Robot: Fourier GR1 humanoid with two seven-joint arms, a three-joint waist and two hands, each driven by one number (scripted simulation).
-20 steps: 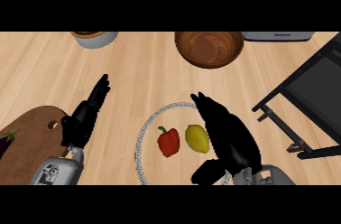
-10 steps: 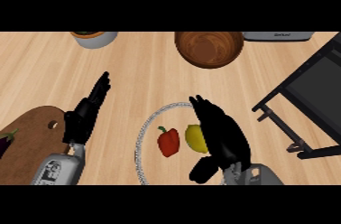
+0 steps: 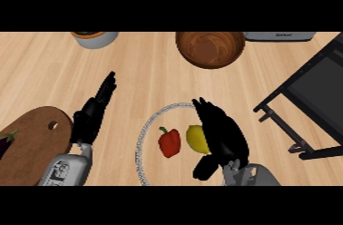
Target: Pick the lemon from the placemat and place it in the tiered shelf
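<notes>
**Head view: lemon on placemat, right hand alongside**

One lemon point(image 3: 195, 139), yellow, oval, smooth-skinned; long axis runs roughly toward and away from the robot. It lies on the round placemat point(image 3: 143, 133), a pale disc with a beaded grey rim, set on the light wood-grain bench point(image 3: 154, 83).

One red bell pepper point(image 3: 169, 142), glossy, green stem pointing up-view, just left of the lemon on the same mat.

Right hand point(image 3: 221, 133), black: fingers fairly straight, stretched over the lemon's right side, thumb hanging below it; not closed round the fruit.

Left hand point(image 3: 90, 115), black: fingers straight and together, pointing up-view, holding nothing, resting at the left beside the cutting board.

One tiered shelf point(image 3: 308, 101), black frame with dark flat panels, at the right edge.

One wooden bowl point(image 3: 209, 47), round, dark brown.

One wooden cutting board point(image 3: 36, 138), rounded, with a hole; one purple eggplant point(image 3: 7, 142) at its left edge.
</notes>
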